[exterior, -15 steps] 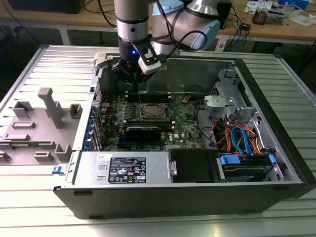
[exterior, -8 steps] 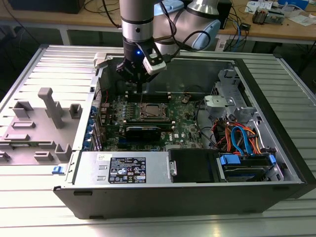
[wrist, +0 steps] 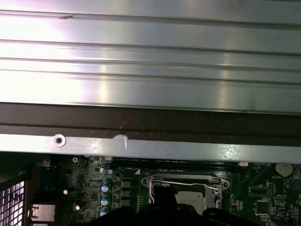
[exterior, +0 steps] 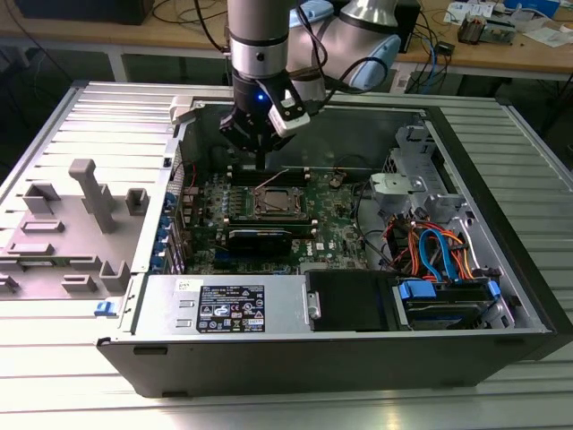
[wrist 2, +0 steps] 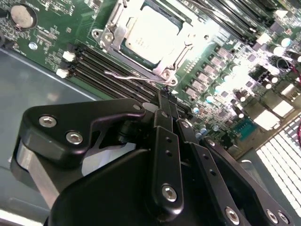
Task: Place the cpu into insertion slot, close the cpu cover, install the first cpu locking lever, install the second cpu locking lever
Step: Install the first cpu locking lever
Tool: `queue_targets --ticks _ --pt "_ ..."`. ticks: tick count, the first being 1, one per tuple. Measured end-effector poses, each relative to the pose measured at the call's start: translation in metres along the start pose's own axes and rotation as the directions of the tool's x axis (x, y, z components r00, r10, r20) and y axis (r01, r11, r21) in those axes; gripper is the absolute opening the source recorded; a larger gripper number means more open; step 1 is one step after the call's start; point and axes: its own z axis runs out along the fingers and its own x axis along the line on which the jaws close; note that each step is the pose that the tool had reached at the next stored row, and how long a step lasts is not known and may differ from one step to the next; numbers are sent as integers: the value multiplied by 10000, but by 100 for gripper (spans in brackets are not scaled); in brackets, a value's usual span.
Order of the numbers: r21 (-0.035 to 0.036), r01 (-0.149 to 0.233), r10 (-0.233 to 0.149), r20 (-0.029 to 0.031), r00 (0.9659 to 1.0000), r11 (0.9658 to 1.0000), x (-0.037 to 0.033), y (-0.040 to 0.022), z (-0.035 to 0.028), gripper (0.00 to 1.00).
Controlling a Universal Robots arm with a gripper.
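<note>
In the first wrist view, the cpu (wrist: 190, 201) partly behind the hand (wrist: 163, 202) and past the picture's edge.

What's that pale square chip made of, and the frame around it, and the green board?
The pale square chip looks like dull metal, with a soft grey sheen. The silvery frame around it seems polished sheet metal, glinting brightly. The green board is probably glossy lacquered laminate.

Silver-grey arm (exterior: 258, 36) with black cables (exterior: 313, 40) and a blue light (exterior: 260, 97); matt black gripper (wrist 2: 165, 96), linkage plates fixed by silver screws (wrist 2: 74, 137).
</note>
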Motion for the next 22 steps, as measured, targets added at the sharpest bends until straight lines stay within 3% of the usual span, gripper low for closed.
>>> queue_targets --ticks 8,18,20,21,22 --pt "0 -1 1 1 10000 10000 -109 18 139 11" --pt "-1 -1 1 2 10000 10000 -179 39 238 11" --pt "0 0 0 0 10000 10000 -241 86 317 11" --pt "0 -1 1 0 10000 10000 -293 86 339 11" --pt "0 0 0 0 10000 10000 -301 85 342 11"
